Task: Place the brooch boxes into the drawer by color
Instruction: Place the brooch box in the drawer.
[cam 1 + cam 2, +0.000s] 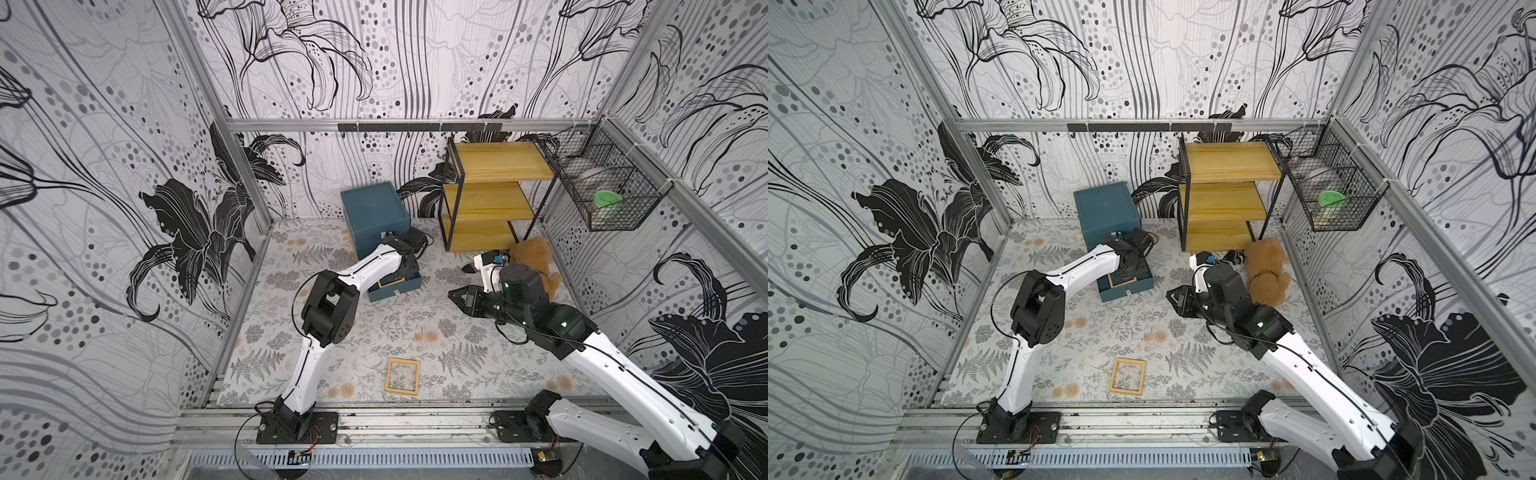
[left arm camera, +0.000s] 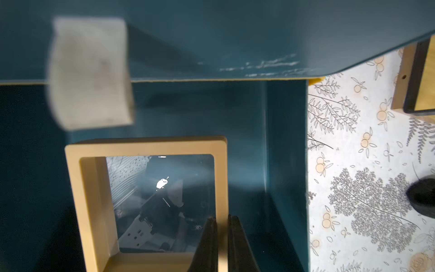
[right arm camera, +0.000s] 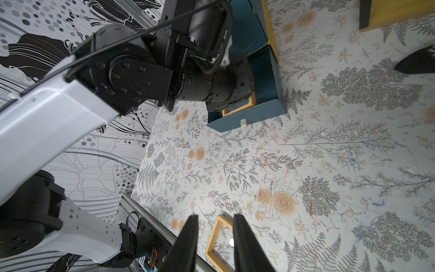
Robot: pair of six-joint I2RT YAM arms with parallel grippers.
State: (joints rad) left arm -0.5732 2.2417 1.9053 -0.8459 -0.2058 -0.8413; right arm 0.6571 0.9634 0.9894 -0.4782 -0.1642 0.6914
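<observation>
The left claw (image 2: 221,219) pinches one side rail of the flat yellow-tan, clear-centred brooch box (image 2: 146,145) low inside the pulled-out teal drawer (image 2: 284,164), so placing looks underway; next calls for letting go and lifting clear.

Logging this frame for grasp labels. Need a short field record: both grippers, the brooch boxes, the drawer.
left gripper: shut on one side of the yellow-tan frame-like brooch box with clear centre
open drawer: lowest of the teal-blue boxy chest, pulled out; held box inside it
right gripper: open, empty, above the floral mat
loose box: second yellow-tan frame-like case, flat on the mat near its front edge
other boxes: none visible
</observation>
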